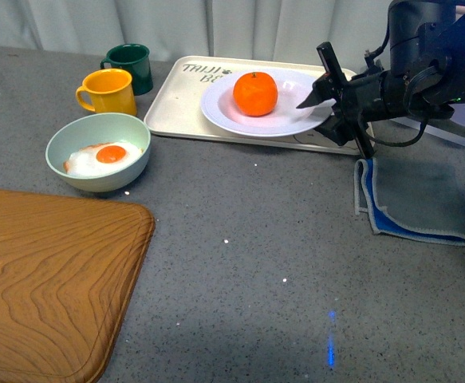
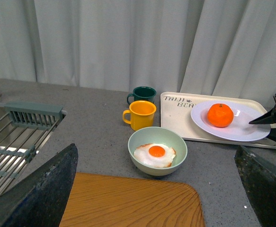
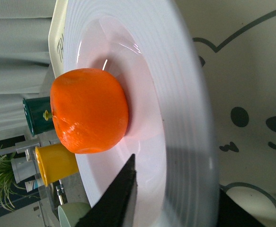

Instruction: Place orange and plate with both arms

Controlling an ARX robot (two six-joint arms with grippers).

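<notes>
The orange (image 1: pixel 255 93) sits in the middle of the white plate (image 1: pixel 224 112), which rests on the cream tray (image 1: pixel 172 104) at the back. My right gripper (image 1: pixel 332 116) is open at the plate's right rim, one finger above the rim and one below it. In the right wrist view the ridged rim (image 3: pixel 190 118) runs between the two fingers (image 3: pixel 119 198), with the orange (image 3: pixel 88 111) beyond. My left gripper (image 2: pixel 154 208) is open and empty over the wooden board (image 2: pixel 128 203), out of the front view. The left wrist view shows the orange (image 2: pixel 220 115) and plate (image 2: pixel 242 132) far off.
A pale green bowl (image 1: pixel 98 179) holding a fried egg stands left of the tray, with a yellow mug (image 1: pixel 108 90) and a green mug (image 1: pixel 132 64) behind it. A grey-blue cloth (image 1: pixel 411 195) lies at the right. A sink rack (image 2: pixel 14 137) is far left.
</notes>
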